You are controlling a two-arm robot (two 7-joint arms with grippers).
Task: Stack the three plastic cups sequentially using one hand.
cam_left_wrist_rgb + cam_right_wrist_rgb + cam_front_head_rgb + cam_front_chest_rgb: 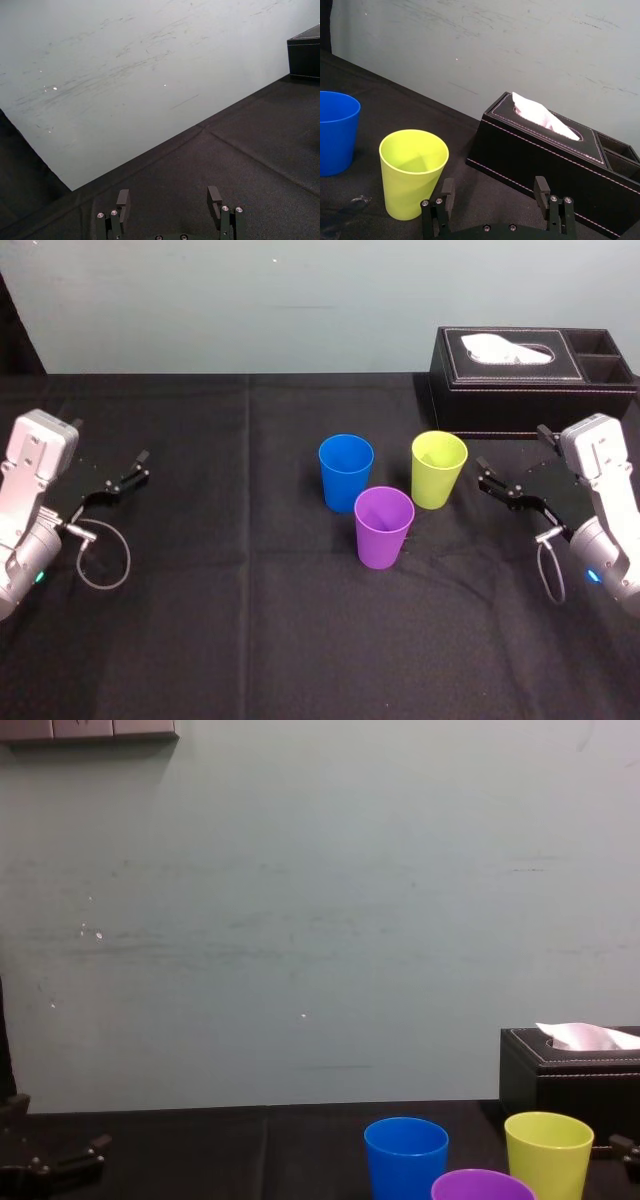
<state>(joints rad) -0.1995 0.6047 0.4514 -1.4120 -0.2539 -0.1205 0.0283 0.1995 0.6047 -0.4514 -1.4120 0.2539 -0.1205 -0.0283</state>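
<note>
The blue cup, yellow-green cup and purple cup are smooth plastic. Matt black cloth covers the desk. The tissue box looks like stitched leather.

Purple cup, mostly below the chest view's edge

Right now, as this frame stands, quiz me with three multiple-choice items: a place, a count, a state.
1. Which cup stands nearest the robot? A. blue one B. yellow-green one C. purple one
2. How many cups sit inside another? A. none B. one C. two
3. The right gripper has its fingers: A. open, empty B. shut on a cup C. shut on nothing

1 C: the purple cup stands in front of the blue cup and the yellow-green cup.
2 A: each stands upright, none nested.
3 A: its wrist view shows them spread with nothing between; the left gripper, parked at left, is open too.
</note>
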